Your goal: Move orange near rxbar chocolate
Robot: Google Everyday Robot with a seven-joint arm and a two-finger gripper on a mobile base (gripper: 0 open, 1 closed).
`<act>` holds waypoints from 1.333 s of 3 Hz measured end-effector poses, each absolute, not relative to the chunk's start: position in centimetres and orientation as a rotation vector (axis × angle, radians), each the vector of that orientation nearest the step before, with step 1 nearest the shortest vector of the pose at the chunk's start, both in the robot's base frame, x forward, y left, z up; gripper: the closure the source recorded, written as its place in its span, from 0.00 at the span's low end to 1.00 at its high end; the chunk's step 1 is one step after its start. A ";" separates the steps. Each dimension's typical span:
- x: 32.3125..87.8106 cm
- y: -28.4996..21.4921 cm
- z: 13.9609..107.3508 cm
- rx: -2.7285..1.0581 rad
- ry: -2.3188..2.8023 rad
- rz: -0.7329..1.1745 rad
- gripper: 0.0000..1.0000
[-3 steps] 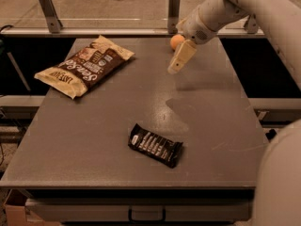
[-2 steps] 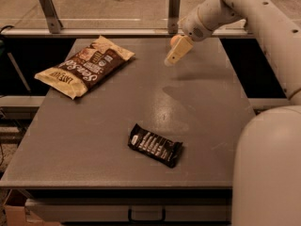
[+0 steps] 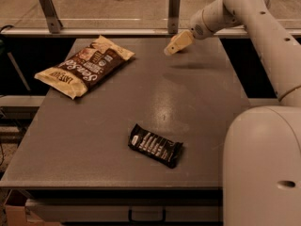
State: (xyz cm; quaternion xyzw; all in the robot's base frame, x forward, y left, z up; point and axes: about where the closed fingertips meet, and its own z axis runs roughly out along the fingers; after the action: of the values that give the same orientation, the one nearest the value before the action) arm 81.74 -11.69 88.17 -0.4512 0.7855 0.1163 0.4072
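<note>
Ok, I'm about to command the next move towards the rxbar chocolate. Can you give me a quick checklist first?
1. Orange located: ok. It shows partly behind the gripper's fingers, at the table's far edge.
2. Gripper position known: ok. It hovers over the table's far edge, to the right of the chip bag.
3. Rxbar chocolate in view: ok. It lies flat near the table's front, about mid-width.
4. Chip bag out of the way: ok. It sits at the far left, well apart from the bar.
5. Path from gripper to bar: ok. Only bare tabletop lies between them.
</note>
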 end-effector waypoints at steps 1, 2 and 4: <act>82.1 -12.9 86.6 -0.942 2.080 0.334 0.00; 82.1 -12.9 86.6 -0.940 2.081 0.336 0.00; 82.8 -11.7 86.4 -0.897 2.010 0.364 0.00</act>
State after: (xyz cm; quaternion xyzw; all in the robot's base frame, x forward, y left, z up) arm 82.76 -11.71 86.42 -0.3612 0.8091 0.1467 0.4398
